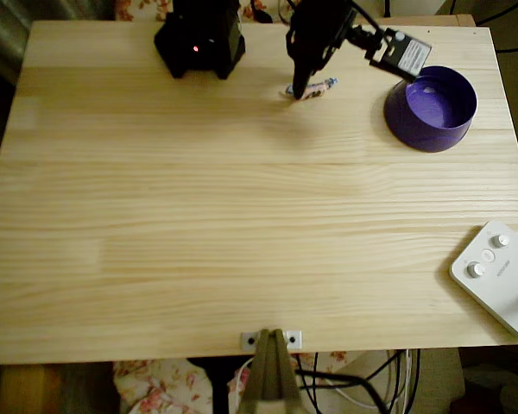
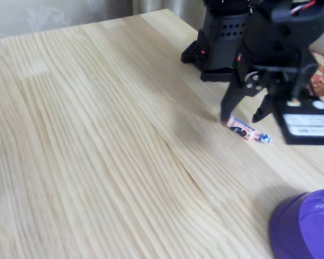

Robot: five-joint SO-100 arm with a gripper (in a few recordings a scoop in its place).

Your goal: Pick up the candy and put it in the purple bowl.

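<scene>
The candy [image 1: 318, 87] [image 2: 249, 130], a tiny wrapped sweet in pinkish-red, white and blue, lies flat on the wooden table near its far edge. My black gripper [image 1: 300, 86] [image 2: 241, 117] points down over it, open. In the wrist view its two fingertips stand apart just above the candy, the left tip [image 2: 225, 117] close to the wrapper's end. I cannot tell whether they touch it. The purple bowl [image 1: 432, 118] [image 2: 291, 226] sits upright to the right of the candy in the overhead view, with nothing visible inside.
The arm's black base [image 1: 198, 41] [image 2: 220, 40] stands at the table's far edge, left of the candy. A black box on the wrist [image 1: 404, 53] [image 2: 306, 124] hangs between candy and bowl. A white device with round knobs [image 1: 499, 278] lies at the near right corner.
</scene>
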